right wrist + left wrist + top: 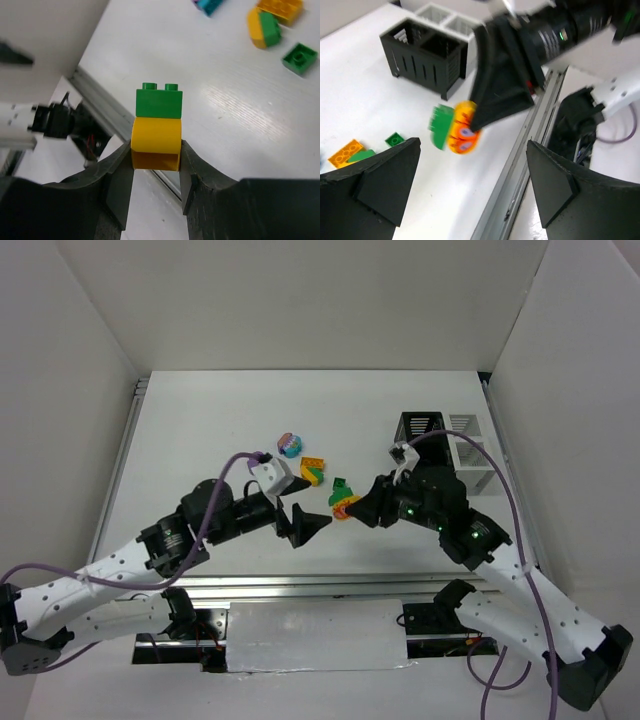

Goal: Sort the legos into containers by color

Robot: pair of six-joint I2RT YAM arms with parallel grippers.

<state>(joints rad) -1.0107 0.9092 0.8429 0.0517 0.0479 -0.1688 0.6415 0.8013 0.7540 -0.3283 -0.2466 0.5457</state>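
Plainly, the right hand (156, 150) is clamped on a yellow brick (155, 137), with one finger against each side face. A green brick (159, 103) is stacked on the yellow one and juts out past the fingertips. The pair is held clear of the white bench (200, 440), over its near part, where an aluminium rail (320, 585) runs along the edge.

The left hand (308, 525) faces the pair from just apart, its fingers spread wide and holding nothing.

Beyond the right hand's fingertips, loose legos lie on the bench: a small green square (299, 57), a yellow-and-green pair (265, 27) and an orange plate (281, 7). Farther off, a teal piece (210, 4) is cut by the frame edge.

Past the right hand's wrist, to its outer side, stands a black slatted bin (420, 430) with white bins (468, 440) just beside it. Plain white panels (300, 300) wall the bench on three sides.
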